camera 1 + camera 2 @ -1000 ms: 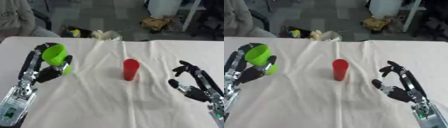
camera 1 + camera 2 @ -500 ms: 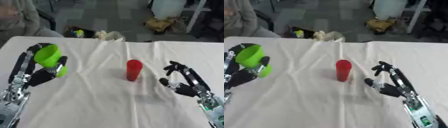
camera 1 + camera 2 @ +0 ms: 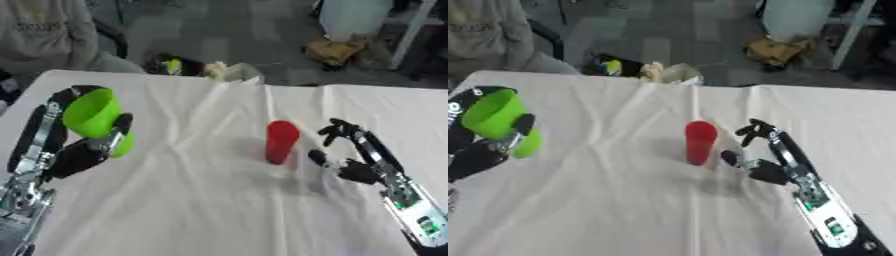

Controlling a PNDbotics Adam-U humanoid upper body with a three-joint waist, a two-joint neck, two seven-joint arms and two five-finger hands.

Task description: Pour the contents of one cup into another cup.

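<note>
Red cup (image 3: 281, 140) upright mid surface (image 3: 210, 210); looks light, stiff plastic, tippy, so grab mid-body. Right hand (image 3: 350, 152) open just beside it. Left hand (image 3: 77, 150) grips green cup (image 3: 92, 112), well left.

No readable text anywhere — cups and cloth are plain. Only blurred lettering on the person's sweatshirt and a white mark on the left hand (image 3: 455, 109) at the right eye view's edge — too blurred and cropped to read.
</note>
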